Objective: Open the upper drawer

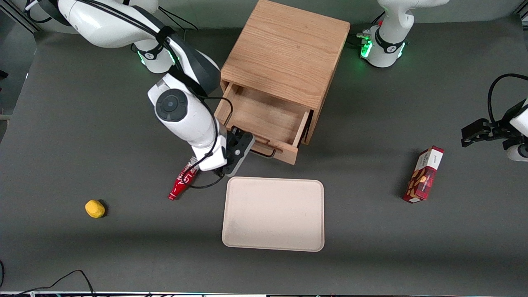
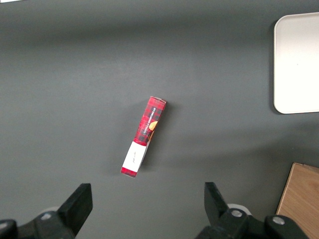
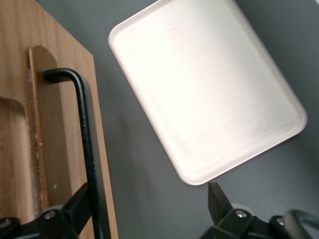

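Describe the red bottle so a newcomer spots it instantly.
Start at the wooden cabinet with its upper drawer pulled out. The gripper sits at that drawer's handle, and the red bottle lies on the table partly under the arm, beside the beige tray. Unlike the red box, it is glossy and tapers.

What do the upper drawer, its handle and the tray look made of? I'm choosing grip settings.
The upper drawer looks like light oak, matte, with visible grain. Its handle, between the open claw fingers, looks like thin black metal bar, faintly glossy. The tray, nearer the camera, seems smooth cream plastic, though that is uncertain.
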Action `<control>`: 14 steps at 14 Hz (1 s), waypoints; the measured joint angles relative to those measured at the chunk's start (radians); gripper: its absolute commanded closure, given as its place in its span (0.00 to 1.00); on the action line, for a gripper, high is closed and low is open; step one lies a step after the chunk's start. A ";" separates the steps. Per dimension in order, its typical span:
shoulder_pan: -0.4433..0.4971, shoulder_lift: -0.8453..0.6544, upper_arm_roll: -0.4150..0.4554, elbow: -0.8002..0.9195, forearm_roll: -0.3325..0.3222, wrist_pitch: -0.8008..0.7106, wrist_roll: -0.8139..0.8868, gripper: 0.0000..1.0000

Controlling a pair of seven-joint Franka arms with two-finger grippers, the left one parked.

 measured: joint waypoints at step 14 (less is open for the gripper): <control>-0.002 0.033 -0.099 0.052 0.007 0.105 -0.112 0.00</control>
